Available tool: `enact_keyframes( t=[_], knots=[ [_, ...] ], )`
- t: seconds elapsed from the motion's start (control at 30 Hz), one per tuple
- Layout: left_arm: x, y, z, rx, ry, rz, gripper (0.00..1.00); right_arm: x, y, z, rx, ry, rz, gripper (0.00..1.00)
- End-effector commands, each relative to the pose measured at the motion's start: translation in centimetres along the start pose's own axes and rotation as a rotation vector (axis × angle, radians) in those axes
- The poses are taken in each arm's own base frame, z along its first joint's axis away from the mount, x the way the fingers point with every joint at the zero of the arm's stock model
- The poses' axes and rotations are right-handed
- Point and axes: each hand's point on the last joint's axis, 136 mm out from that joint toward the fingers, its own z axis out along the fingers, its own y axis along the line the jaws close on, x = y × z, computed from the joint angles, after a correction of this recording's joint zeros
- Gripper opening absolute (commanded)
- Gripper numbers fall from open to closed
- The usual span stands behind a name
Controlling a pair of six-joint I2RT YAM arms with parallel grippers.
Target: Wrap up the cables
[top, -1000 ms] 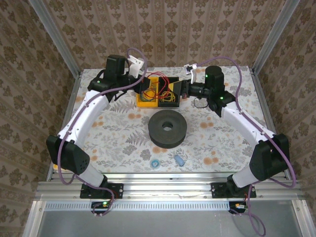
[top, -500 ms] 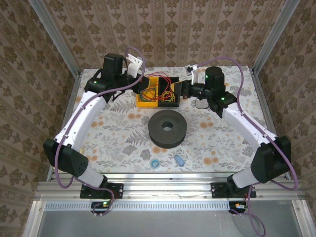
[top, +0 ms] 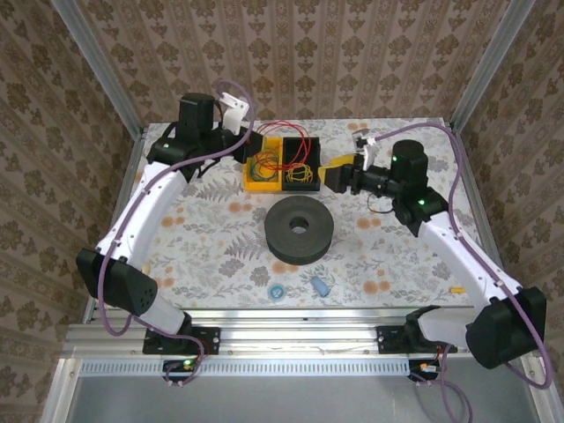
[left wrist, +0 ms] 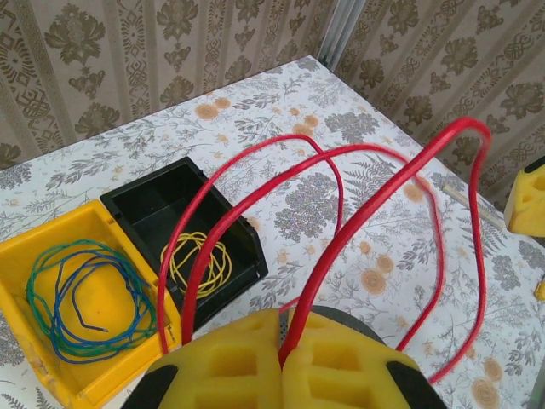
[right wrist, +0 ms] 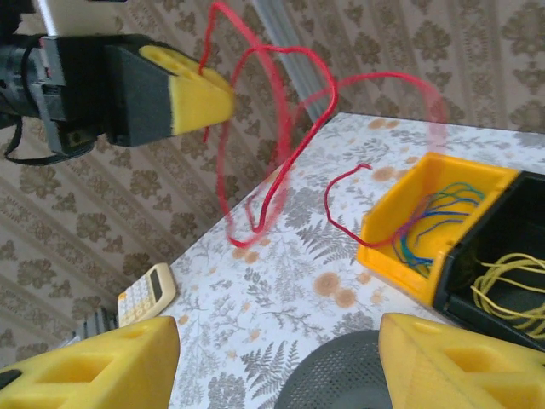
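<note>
Near red cable [left wrist: 460, 128] | yellow bin [left wrist: 60, 234]: blue-green wire [left wrist: 85, 256] | black bin [left wrist: 153, 200]: yellow wire [left wrist: 204, 256]

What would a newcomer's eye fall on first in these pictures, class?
The red wire strikes first. It rises in big loops from the shut left pincer, near the yellow bin and black bin at the far side of the table. Next comes the grey spool, flat in the middle of the table, with the right pincer open beside the black bin.

No legible txt; calculator [right wrist: 148, 295] keys too blurry.
</note>
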Motion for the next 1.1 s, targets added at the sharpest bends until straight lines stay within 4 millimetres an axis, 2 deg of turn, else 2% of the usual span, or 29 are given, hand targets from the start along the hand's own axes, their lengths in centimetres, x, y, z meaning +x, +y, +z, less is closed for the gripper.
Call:
enact_keyframes(
  t=[0.0,0.13,0.2,0.33,0.67,0.97,1.03,1.07],
  knots=[
    [-2.8,-1.5,-2.0,0.033,-0.089,0.037,0.0,0.7,-1.3,-0.1,0.003,-0.022,0.048,0.65],
    [-3.4,-1.9,-2.4,0.047,-0.105,0.04,0.0,1.5,-2.6,1.5,-0.018,-0.024,0.113,0.67],
    [-3.5,-2.1,-2.5,0.054,-0.11,0.039,0.0,1.5,-3.1,2.6,-0.029,-0.026,0.132,0.73],
    [-3.7,-2.4,-2.9,0.06,-0.118,0.037,0.0,1.0,-3.0,4.3,-0.053,-0.027,0.114,0.8],
    [-3.7,-2.9,-3.2,0.076,-0.125,0.033,0.0,-0.4,-3.6,7.4,-0.093,-0.064,0.117,0.77],
    [-3.8,-3.1,-3.2,0.088,-0.129,0.034,0.0,-1.6,-4.1,9.6,-0.122,-0.094,0.133,0.62],
    [-3.9,-3.0,-3.2,0.083,-0.132,0.037,0.0,-1.7,-4.3,10.1,-0.125,-0.094,0.14,0.55],
    [-4.0,-3.0,-3.3,0.081,-0.132,0.036,0.0,-1.7,-4.3,10.2,-0.127,-0.093,0.143,0.48]
  ],
)
